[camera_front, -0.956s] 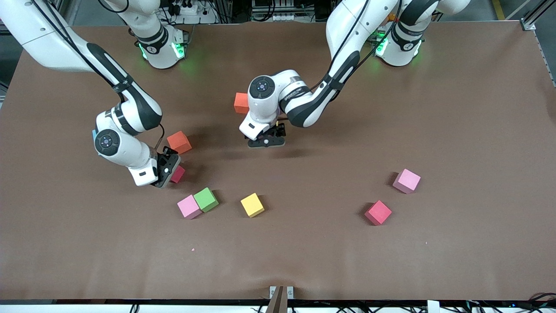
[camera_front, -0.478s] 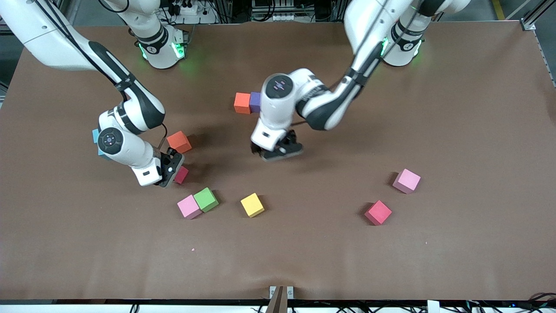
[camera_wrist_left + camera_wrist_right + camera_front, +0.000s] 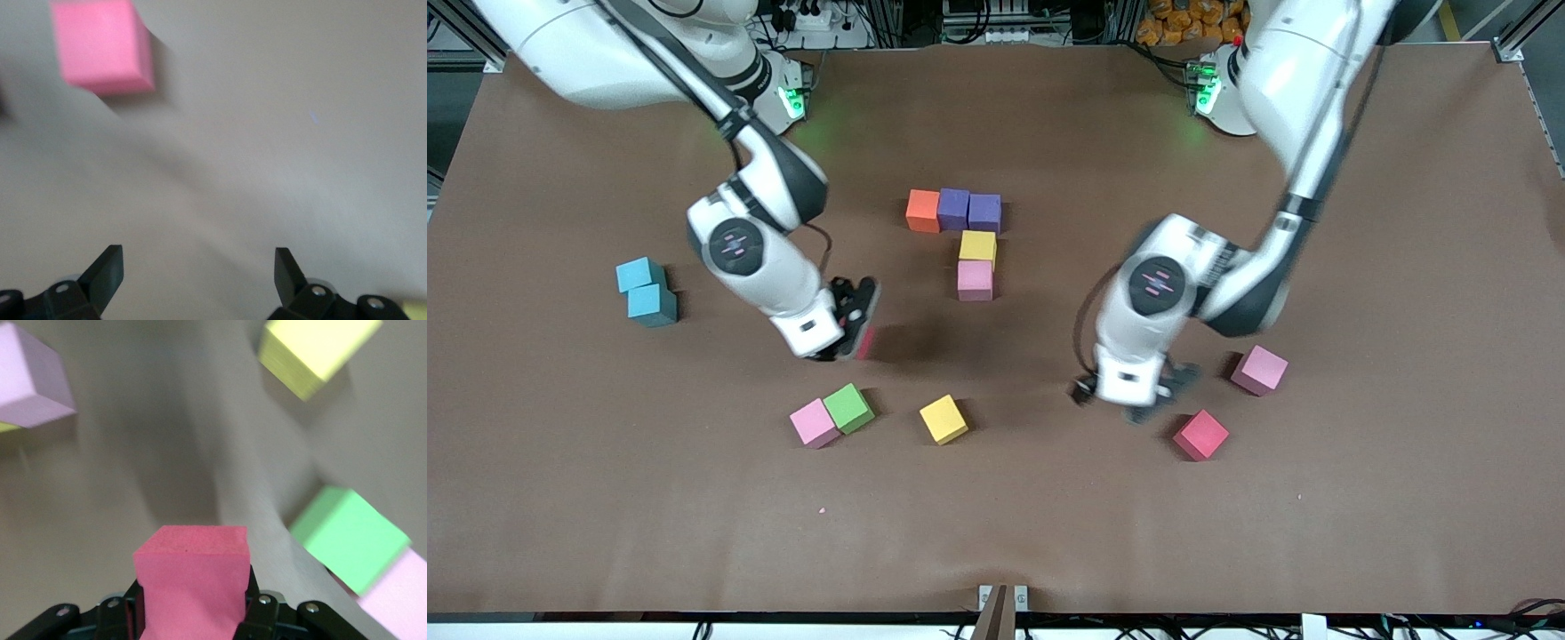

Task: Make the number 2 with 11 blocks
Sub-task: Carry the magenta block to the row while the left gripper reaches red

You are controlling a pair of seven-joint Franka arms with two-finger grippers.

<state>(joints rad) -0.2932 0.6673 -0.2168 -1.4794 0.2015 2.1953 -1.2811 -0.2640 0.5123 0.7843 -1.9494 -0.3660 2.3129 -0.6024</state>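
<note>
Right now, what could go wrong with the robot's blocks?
The right gripper holds a red block by its upper part only; it might tilt or slip when set down. Placed carelessly, it could bump the pink block at the end of the started number. The open left gripper hangs close to another red block and could nudge it.

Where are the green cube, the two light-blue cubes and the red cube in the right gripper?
green cube (image 3: 848, 407), front view, top face
light-blue cubes (image 3: 645, 291), front view, where the two meet
red cube (image 3: 193, 577), right wrist view, front face between the fingers
</note>
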